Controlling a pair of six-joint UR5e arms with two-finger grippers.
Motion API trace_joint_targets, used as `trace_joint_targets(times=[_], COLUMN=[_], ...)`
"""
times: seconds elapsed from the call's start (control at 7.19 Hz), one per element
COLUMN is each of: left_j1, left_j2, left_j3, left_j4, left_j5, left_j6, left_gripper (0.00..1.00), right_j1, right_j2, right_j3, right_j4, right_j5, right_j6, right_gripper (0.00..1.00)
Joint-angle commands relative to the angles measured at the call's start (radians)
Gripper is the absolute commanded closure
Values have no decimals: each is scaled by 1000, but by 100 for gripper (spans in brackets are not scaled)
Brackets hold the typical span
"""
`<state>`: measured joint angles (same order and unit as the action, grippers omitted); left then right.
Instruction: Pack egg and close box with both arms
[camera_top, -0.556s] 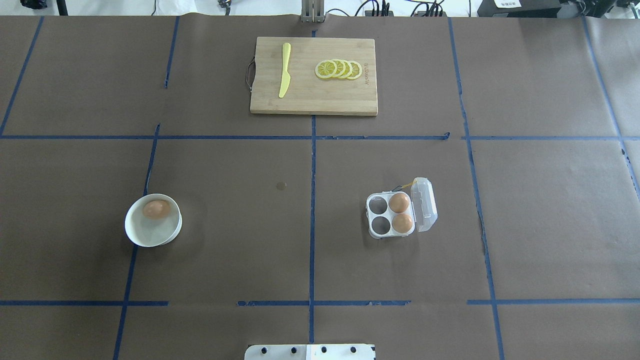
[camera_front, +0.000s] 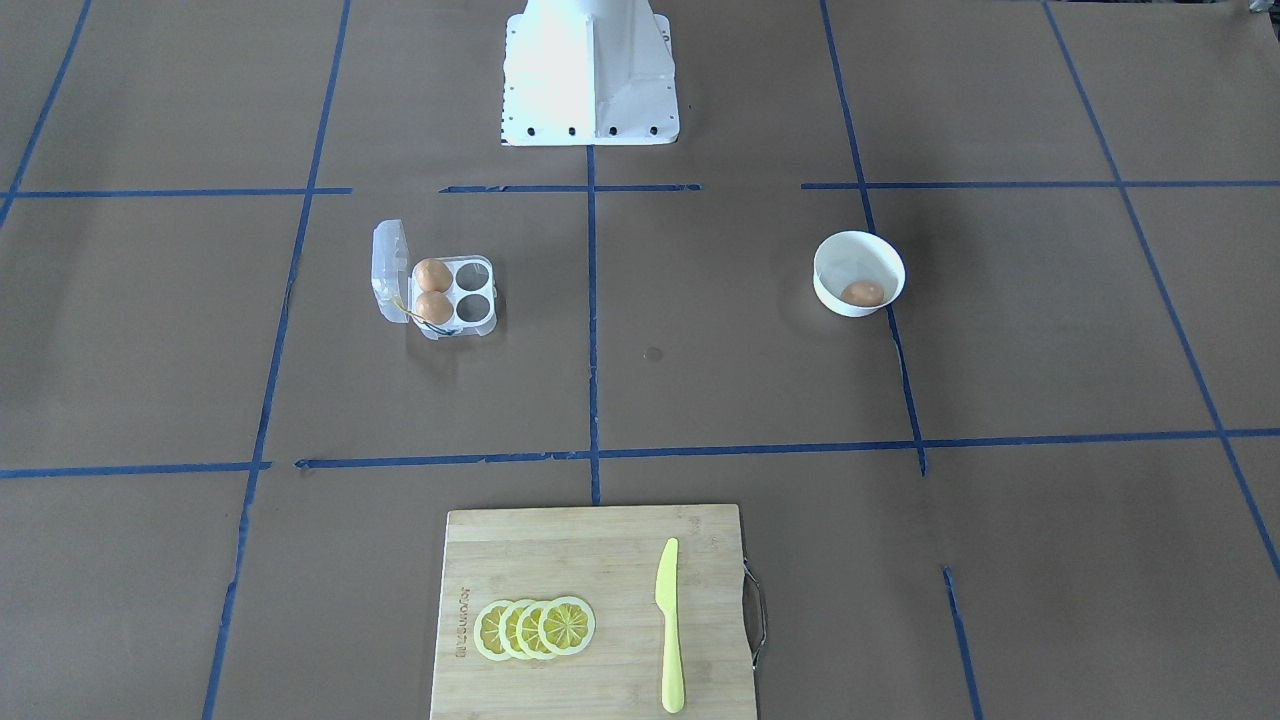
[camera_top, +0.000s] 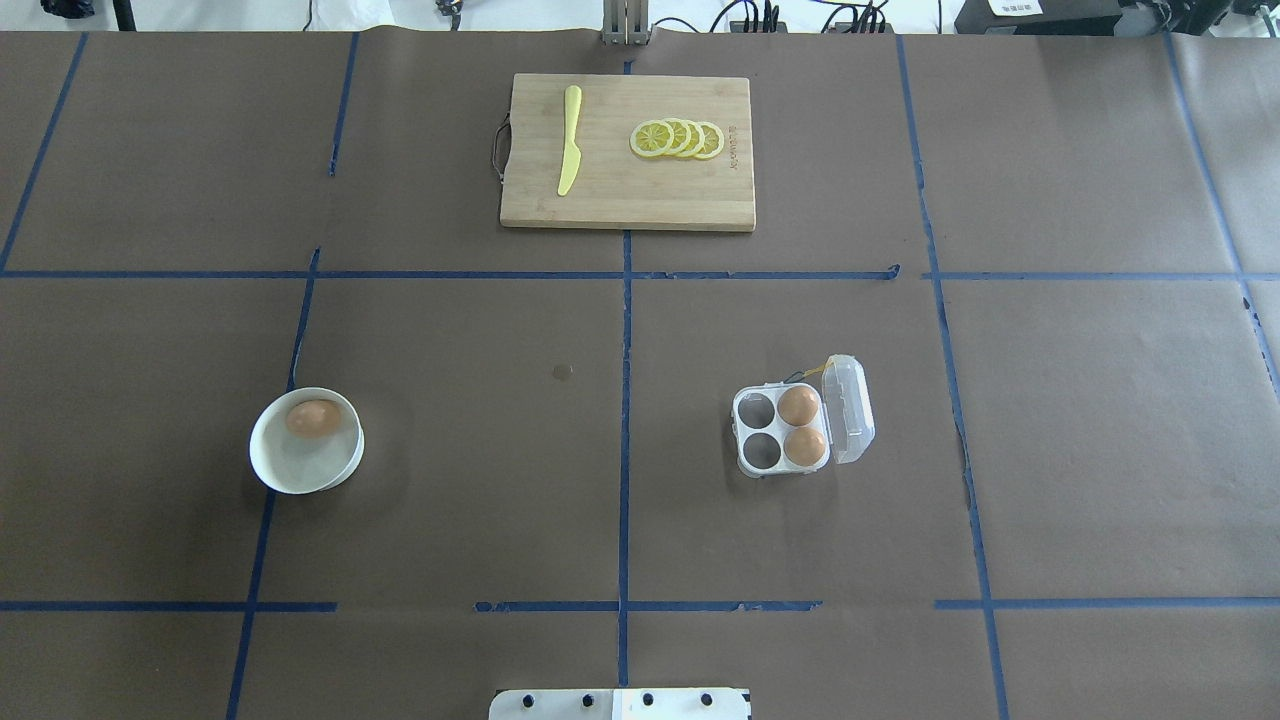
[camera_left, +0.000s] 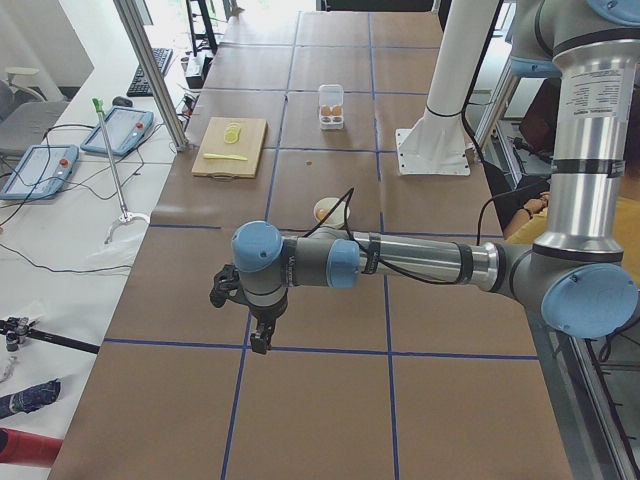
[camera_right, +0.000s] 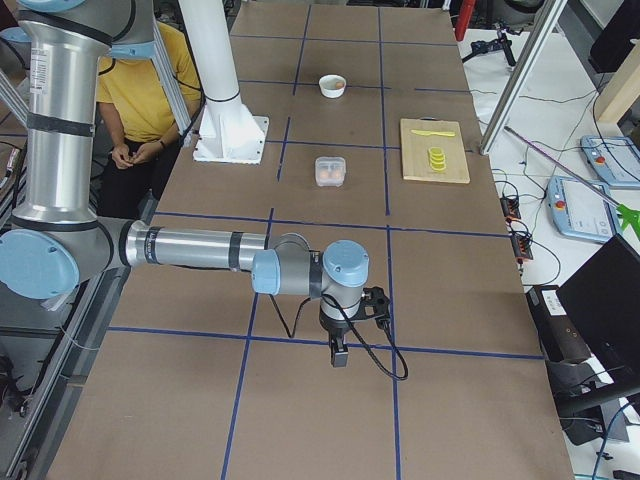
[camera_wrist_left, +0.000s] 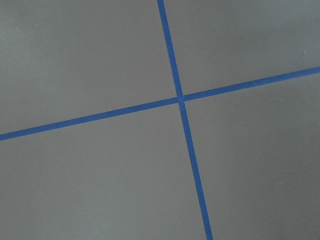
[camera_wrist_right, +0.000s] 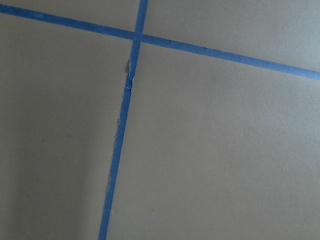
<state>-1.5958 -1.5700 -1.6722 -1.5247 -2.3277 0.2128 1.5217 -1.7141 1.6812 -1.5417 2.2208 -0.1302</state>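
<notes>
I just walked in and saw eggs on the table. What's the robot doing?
Nothing is being held yet. One egg sits in the white bowl. The clear box lies open with two eggs in it and two cells empty. The left hand and the right hand hang over the brown table near its ends, away from bowl and box. Whether they are open can't be told.

My table (camera_top: 1100, 450) (brown paper, blue tape grid) carries a cutting board (camera_top: 640, 195) top centre, a white bowl (camera_top: 298, 467) lower left, the box (camera_top: 781, 429) right of centre.
</notes>
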Motion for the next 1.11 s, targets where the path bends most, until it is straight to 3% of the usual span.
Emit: trace_joint_targets(times=[0.0,0.28,0.7,0.97], left_j1=[7,8,30,39], left_j2=[1,1,-30,-59], left_j3=[5,6,43,74], left_j4=[-70,-202,-513,-738], left_j5=[1,-1,4,5], left_j6=[0,3,-7,-9], left_gripper=[0,0,0,0], right_j1=[-12,-20,-51,-52], right_j2=[2,33,54,54], right_j3=[8,25,14,12], right_j4=[0,23,286,301], right_j5=[3,11,4,0], right_j6=[6,9,11,59], right_gripper=[0,0,0,0])
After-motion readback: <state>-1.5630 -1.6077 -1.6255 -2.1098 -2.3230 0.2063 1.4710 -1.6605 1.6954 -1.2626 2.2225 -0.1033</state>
